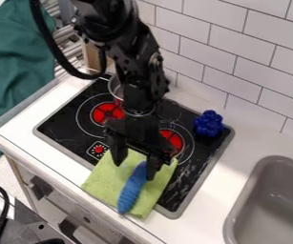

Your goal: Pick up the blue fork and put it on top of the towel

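Lying aslant on the green towel [96,182], just below the middle of the frame, the blue fork [131,189] already looks to be where the task wants it. Its upper end sits between the parted fingers of my claw [134,171], close by the finger on the frame's right side; I can't tell whether they touch. With the fingers apart like that, I don't read it as a grip.

I judge the fork to be light, stiff plastic or the like, hard to break but a little slick. The broad, ridged length toward the lower left would give the best purchase if I had to take it again, with the fingers closing across its narrow width. The towel is soft and would ruck up or drag if I pressed low. What I'd want next is a straight lift, clear of the fork, since a sideways nudge could sweep it toward the edge.

The towel spans the near border of the black stove [69,128] and the white desk [215,195]. Farther out, a knobbly dark-blue toy [208,124] sits at the stove's right corner, a metal pot [115,88] is partly behind the arm, and the grey sink [273,205] fills the lower right.
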Available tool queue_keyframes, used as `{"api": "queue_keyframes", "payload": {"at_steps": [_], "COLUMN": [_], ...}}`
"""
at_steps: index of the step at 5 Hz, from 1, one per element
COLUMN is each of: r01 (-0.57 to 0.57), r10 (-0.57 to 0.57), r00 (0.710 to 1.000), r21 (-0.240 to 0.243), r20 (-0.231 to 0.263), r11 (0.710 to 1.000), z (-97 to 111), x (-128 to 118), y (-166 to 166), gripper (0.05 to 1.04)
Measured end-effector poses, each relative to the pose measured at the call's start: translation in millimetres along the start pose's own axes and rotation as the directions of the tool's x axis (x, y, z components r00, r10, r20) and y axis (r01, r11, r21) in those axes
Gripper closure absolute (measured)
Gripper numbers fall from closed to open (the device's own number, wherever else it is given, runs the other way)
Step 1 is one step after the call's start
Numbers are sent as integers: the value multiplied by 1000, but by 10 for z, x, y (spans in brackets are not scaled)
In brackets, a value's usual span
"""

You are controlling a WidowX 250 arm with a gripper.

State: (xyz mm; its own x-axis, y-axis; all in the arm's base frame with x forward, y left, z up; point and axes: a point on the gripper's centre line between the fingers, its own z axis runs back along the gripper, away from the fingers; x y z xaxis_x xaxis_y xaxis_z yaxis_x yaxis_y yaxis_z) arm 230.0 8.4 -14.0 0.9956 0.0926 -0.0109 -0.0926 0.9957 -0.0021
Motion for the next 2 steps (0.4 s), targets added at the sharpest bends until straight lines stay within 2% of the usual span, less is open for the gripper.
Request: {"api": "queue_keyframes", "payload": {"at_steps": [1, 2], "r01": [-9, -8], "r10": [8, 8], "r00": [998, 996], "r21": [7, 0], "r20": [57, 92], "r11": [1000, 1000], "z": [176, 295], "x": [53, 64], "y": [14, 4], "gripper": [78, 83]}}
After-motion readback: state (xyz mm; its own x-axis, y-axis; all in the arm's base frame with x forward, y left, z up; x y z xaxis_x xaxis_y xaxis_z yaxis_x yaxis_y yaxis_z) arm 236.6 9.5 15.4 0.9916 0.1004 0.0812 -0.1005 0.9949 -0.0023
